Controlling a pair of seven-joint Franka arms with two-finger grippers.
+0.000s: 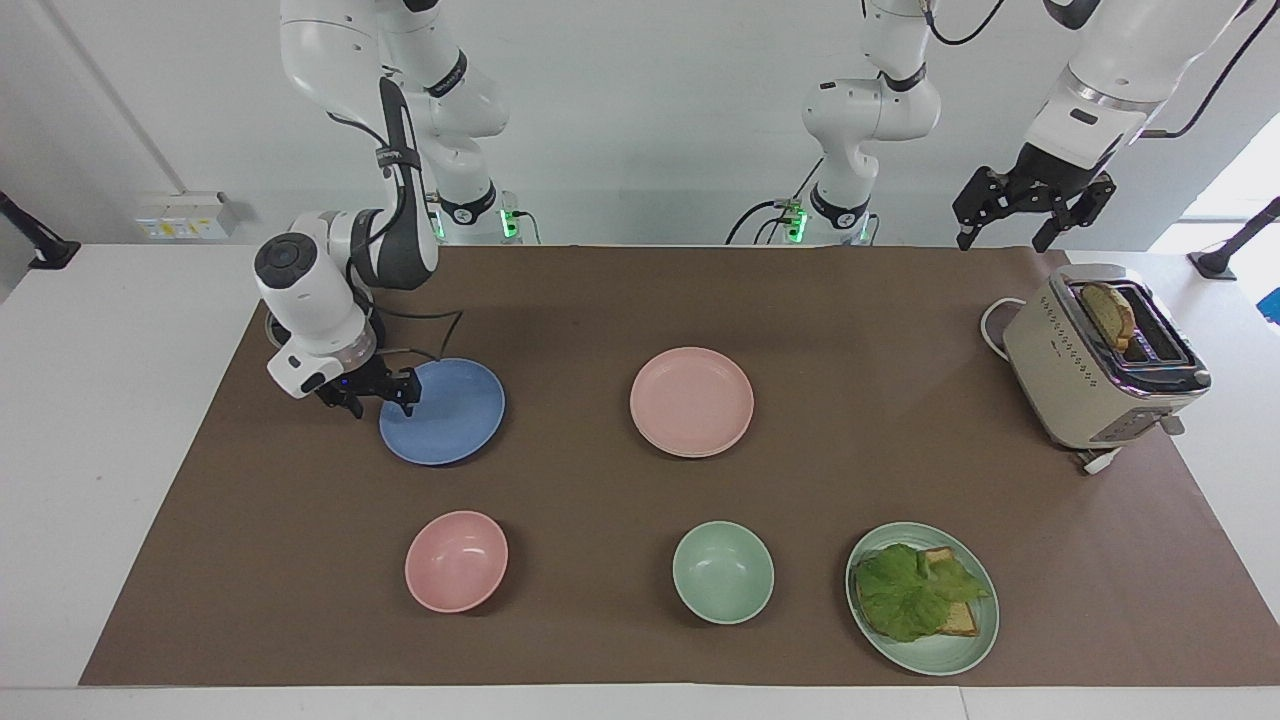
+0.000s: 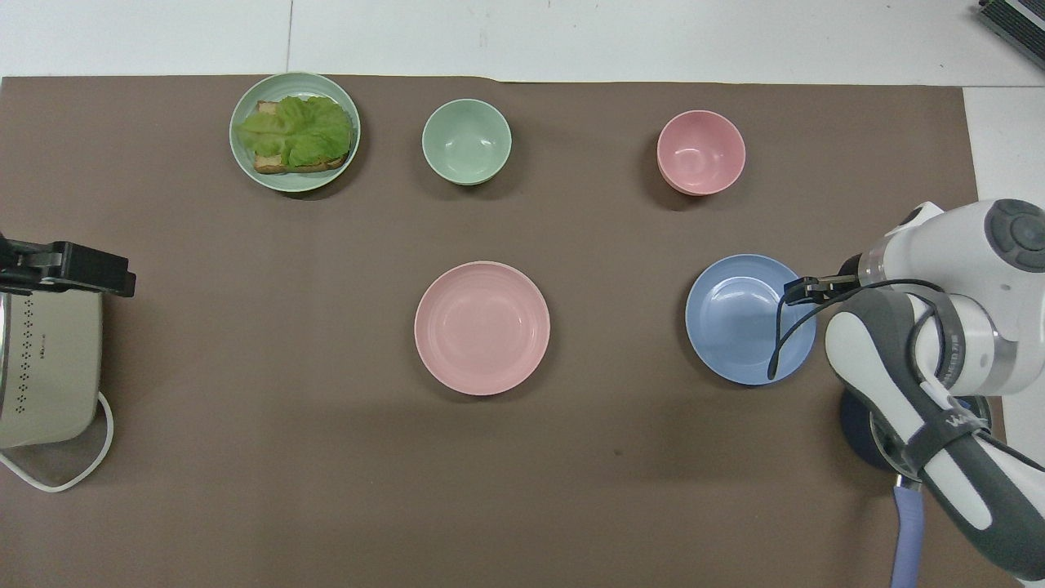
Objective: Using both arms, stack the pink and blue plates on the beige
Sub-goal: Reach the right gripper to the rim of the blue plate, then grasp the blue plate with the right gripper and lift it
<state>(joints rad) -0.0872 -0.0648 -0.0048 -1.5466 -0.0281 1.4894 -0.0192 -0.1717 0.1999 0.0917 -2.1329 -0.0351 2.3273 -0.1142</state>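
I hold the right end effector (image 1: 378, 395), fingers parted, at the blue plate's (image 1: 445, 412) overhead three-o'clock rim to pinch it, the pink plate (image 1: 692, 402) at its nine, while the left end effector (image 1: 1030, 212) waits open above the toaster (image 1: 1100, 360); I see no beige plate.

Periwinkle blue plate (image 1: 445, 412), plain glossy. Pale pink plate (image 1: 692, 401), faint concentric rings. Deeper pink bowl (image 1: 456, 560). Mint-green bowl (image 1: 723, 572). Mint-green plate (image 1: 960, 650) with bright green lettuce (image 1: 905, 590) over golden-brown toast (image 1: 955, 618). Cream-and-silver toaster (image 1: 1095, 375), dotted pattern on side, brown slice in slot. Brown mat (image 1: 600, 300) on white table (image 1: 100, 400). Glossy white arms, grey panels, black cables. Black left gripper (image 1: 1030, 205); black right gripper (image 1: 372, 395). Dark navy pot (image 2: 857, 425), lilac handle.
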